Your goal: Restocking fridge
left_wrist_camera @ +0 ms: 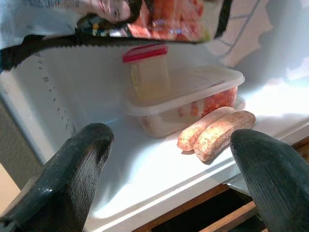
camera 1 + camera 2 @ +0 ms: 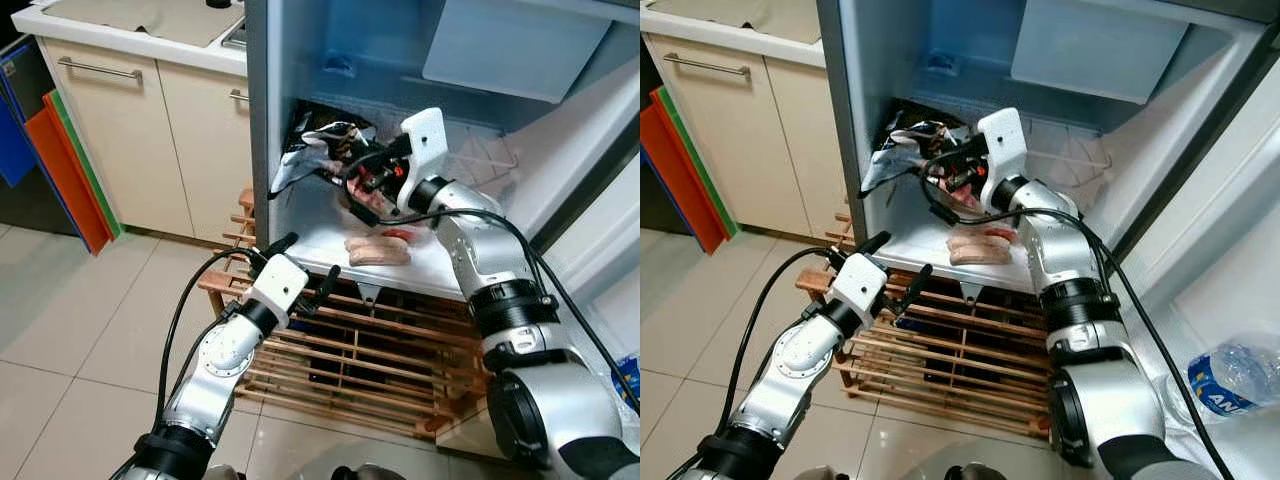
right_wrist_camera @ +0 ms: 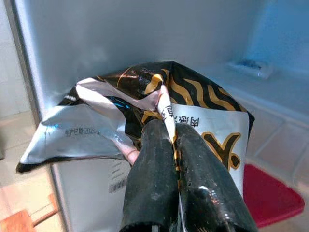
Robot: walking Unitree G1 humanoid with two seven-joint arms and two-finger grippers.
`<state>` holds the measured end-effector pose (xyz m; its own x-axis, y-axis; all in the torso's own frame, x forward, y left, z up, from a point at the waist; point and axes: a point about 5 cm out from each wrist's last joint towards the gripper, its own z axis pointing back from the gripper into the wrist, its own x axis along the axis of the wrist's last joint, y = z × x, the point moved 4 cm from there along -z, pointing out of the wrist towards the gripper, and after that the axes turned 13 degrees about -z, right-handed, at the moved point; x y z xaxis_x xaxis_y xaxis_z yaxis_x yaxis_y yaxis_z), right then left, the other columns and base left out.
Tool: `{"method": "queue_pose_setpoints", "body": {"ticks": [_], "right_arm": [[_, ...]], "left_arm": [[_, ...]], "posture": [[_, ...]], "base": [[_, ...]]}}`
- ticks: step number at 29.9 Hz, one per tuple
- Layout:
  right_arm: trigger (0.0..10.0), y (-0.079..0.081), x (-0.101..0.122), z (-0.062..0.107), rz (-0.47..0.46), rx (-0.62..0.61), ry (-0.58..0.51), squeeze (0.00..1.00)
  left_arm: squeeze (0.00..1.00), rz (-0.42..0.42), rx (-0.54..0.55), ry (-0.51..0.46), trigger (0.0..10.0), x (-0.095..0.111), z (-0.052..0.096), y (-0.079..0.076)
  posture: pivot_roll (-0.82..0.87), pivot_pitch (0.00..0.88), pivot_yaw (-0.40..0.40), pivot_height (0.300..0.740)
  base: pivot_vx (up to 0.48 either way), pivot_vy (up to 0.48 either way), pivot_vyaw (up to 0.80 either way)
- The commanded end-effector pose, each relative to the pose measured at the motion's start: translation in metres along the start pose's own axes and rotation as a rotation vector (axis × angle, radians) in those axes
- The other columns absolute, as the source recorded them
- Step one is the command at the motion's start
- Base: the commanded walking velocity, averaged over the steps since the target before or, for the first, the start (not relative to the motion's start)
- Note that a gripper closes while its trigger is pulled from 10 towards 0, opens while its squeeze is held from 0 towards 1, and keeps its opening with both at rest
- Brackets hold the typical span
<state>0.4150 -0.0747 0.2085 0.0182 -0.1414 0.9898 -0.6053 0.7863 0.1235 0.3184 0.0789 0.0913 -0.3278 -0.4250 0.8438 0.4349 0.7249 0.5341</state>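
Pinching a crumpled snack bag (image 3: 145, 116) inside the fridge (image 2: 300, 100), right gripper (image 3: 169, 140) clamped on it, left gripper (image 1: 169, 159) spread wide near two sausages (image 1: 215, 133).

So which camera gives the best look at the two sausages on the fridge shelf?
The left wrist view: the sausages lie close and sharp, side by side against a clear lidded container, framed by the open left gripper. Both eye views show them small on the shelf, below the right gripper holding a snack bag.
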Motion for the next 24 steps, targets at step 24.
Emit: {"method": "queue_pose_setpoints", "body": {"ticks": [24], "right_arm": [[0.0, -0.017, 0.037, -0.028, 0.390, -0.220, -0.054, 0.19]], "left_arm": [[0.00, 0.011, 0.001, -0.001, 10.0, 0.002, 0.005, -0.004]], "posture": [[0.11, 0.041, -0.116, 0.740]], "base": [[0.000, 0.000, 0.00]]}}
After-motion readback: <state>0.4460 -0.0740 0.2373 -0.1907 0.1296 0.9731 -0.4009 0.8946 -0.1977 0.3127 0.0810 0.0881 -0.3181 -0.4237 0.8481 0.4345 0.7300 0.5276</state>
